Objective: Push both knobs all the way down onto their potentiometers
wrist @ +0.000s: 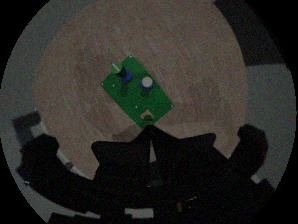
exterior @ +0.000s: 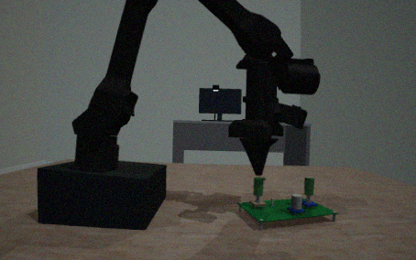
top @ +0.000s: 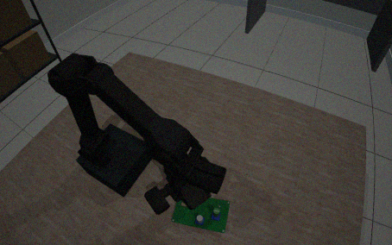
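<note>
The green circuit board [top: 186,220] [exterior: 275,213] [wrist: 159,102] stands on short legs. One green knob [exterior: 258,187] [wrist: 148,119] stands high on its shaft over a tan potentiometer [exterior: 257,204], with shaft showing beneath. Another green knob [top: 216,210] [exterior: 309,186] [wrist: 116,67] stands high over a blue potentiometer [top: 215,217] [exterior: 309,203] [wrist: 126,76], shaft also showing. A white-grey knob [top: 199,218] [exterior: 296,201] [wrist: 147,82] sits low on a blue base. My gripper [exterior: 258,174] [wrist: 149,127] is shut and empty, pointing down, its tips just above the first green knob; in the top view the arm hides that knob.
The arm's dark base block [top: 116,161] [exterior: 101,197] stands on the wooden table top [top: 281,155] [exterior: 197,238], left of the board in the exterior view. A small pin [exterior: 272,201] rises from the board. A desk with a monitor [exterior: 220,101] stands beyond the table.
</note>
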`<state>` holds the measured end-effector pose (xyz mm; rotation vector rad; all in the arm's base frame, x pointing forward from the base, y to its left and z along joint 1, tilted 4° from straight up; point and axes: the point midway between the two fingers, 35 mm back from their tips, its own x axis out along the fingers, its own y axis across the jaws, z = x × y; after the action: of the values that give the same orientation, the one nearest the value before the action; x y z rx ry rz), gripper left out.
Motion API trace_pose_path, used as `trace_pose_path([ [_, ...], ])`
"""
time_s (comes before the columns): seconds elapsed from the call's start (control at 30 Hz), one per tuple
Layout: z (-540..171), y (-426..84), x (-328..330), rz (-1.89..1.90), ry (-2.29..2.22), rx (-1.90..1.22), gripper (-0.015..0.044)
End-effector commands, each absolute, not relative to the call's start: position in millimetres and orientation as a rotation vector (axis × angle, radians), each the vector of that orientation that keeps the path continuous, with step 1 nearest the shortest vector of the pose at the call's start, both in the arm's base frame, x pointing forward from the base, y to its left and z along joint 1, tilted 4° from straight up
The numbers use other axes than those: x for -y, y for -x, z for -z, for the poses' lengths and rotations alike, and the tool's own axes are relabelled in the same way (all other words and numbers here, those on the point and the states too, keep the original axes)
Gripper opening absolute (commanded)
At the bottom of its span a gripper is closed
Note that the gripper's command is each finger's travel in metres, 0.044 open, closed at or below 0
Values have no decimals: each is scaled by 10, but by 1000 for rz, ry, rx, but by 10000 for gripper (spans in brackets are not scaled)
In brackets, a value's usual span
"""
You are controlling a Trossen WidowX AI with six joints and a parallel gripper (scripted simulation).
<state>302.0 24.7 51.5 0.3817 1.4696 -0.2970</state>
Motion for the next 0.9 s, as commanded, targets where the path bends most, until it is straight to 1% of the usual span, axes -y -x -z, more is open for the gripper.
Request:
trace_pose_path([
  [0.0,-515,-3025,-253,291,-382,-1469,0],
  [0.87,-449,-3030,-256,291,-382,-1469,0],
])
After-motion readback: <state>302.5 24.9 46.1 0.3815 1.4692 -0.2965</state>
